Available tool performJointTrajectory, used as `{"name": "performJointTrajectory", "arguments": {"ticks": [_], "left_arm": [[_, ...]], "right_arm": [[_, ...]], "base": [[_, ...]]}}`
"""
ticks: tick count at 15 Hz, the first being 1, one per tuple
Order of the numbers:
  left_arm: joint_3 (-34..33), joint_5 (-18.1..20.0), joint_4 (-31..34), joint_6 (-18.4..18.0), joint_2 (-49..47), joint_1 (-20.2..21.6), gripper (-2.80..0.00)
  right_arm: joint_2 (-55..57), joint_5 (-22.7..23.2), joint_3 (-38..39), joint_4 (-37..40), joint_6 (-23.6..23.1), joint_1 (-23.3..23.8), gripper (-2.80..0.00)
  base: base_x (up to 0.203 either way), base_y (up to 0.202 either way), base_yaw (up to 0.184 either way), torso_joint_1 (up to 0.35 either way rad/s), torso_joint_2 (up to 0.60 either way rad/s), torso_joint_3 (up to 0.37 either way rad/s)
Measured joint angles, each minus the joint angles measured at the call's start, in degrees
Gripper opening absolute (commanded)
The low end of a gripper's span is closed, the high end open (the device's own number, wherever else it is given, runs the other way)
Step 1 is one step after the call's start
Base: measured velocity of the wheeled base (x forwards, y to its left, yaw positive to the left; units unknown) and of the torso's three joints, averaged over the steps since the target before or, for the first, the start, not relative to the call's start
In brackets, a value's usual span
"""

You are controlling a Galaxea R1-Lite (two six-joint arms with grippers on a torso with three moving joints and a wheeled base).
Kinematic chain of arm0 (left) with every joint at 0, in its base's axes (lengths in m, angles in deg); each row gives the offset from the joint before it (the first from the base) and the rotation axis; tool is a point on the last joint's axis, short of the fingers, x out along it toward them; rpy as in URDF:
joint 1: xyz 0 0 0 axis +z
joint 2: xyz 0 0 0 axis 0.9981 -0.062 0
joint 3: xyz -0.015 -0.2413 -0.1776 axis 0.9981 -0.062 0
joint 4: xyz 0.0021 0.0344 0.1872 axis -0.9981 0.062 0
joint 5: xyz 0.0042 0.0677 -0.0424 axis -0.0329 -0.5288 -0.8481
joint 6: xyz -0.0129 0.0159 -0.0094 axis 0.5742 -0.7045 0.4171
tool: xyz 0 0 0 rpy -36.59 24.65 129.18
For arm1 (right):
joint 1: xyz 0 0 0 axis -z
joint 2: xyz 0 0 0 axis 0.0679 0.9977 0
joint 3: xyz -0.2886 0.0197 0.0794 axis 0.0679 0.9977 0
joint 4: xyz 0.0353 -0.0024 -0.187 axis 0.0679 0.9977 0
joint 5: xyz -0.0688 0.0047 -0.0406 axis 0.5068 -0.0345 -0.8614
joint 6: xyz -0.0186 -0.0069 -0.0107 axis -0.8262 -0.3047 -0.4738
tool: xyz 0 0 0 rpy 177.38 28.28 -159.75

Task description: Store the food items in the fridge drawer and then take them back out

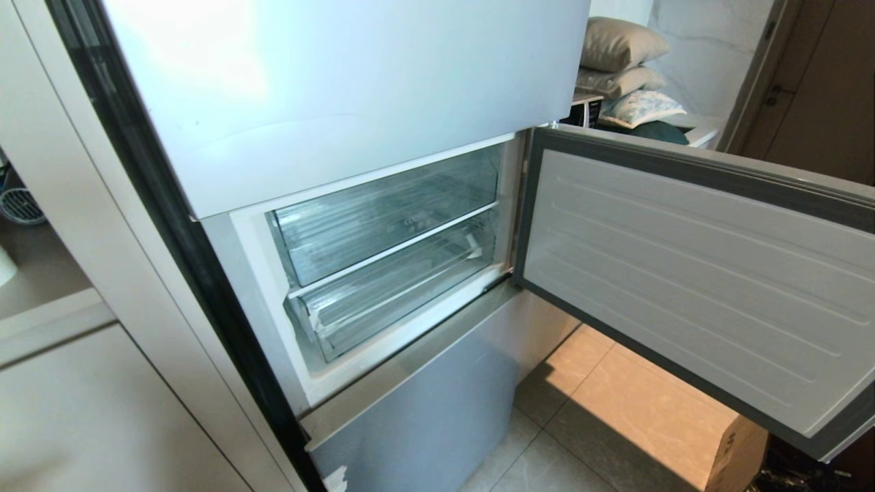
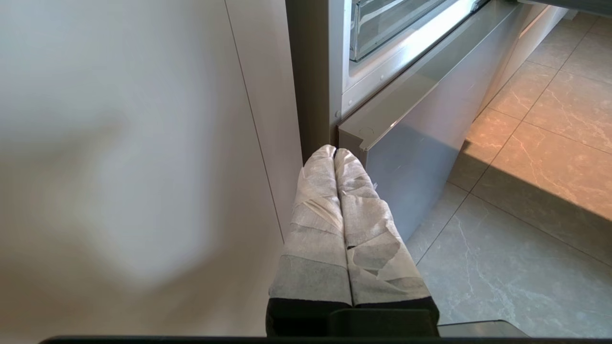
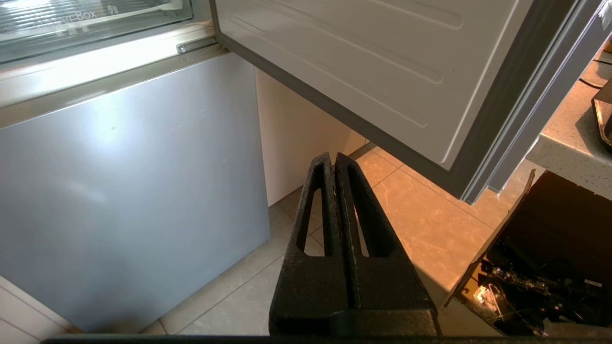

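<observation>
Both grippers hang low before the fridge, holding nothing. The left gripper [image 2: 335,152], wrapped in white tape, has its jaws pressed together just beside the lower panel's [image 2: 411,177] corner. The right gripper [image 3: 333,156] has its jaws together too, under the open door [image 3: 382,71]. The drawer [image 1: 403,290], with torn tape at its corner, sits pushed in, above both sets of jaws. No food shows.

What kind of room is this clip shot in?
Probably a home kitchen: a tall fridge with its middle door swung open on clear drawers, a tiled floor, and pale cabinets alongside.
</observation>
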Motion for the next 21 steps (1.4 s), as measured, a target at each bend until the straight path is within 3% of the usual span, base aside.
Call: {"name": "performJointTrajectory", "arguments": {"ticks": [6,21], "left_arm": [[0.0,0.0,0.02,0.0,0.02,-0.02,-2.8],[0.0,0.0,0.02,0.0,0.02,0.02,-2.8]], "right_arm": [[0.0,0.0,-0.02,0.0,0.03,0.05,-2.8],[0.0,0.0,-0.02,0.0,0.06,0.0,-2.8]], "base": [[0.0,0.0,0.017,0.0,0.0,0.0],[0.001,-0.008,0.174,0.001,0.0,0.003]]}}
